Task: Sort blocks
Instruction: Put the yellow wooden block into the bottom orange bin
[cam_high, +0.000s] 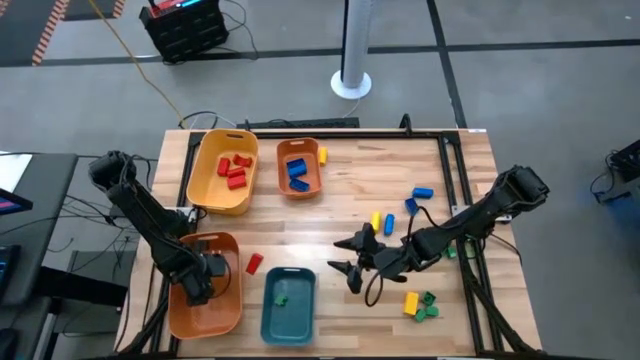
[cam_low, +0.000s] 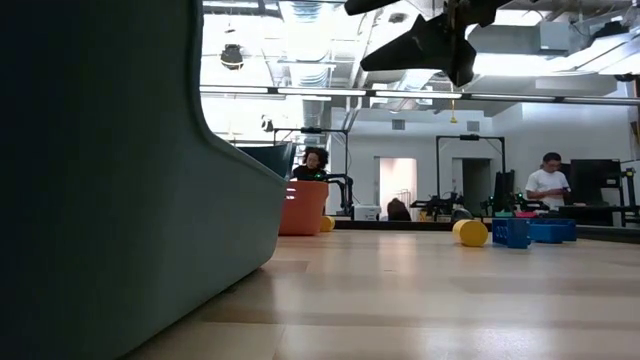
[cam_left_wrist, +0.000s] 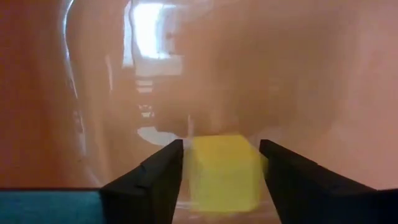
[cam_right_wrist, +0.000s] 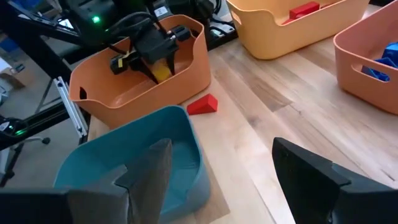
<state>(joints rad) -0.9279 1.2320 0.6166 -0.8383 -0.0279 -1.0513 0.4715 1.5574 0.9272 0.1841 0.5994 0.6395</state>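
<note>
left gripper (cam_left_wrist: 221, 163) is inside the orange tray (cam_high: 225, 310) at the table's near left corner, fingers clamped on a yellow block (cam_left_wrist: 224, 171); next it likely opens to drop it. right gripper (cam_high: 350, 255) waits open mid-table.

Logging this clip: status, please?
Left end effector inside orange tray, straddling yellow block. Right end effector open, empty, above table. Red block loose beside tray.
</note>
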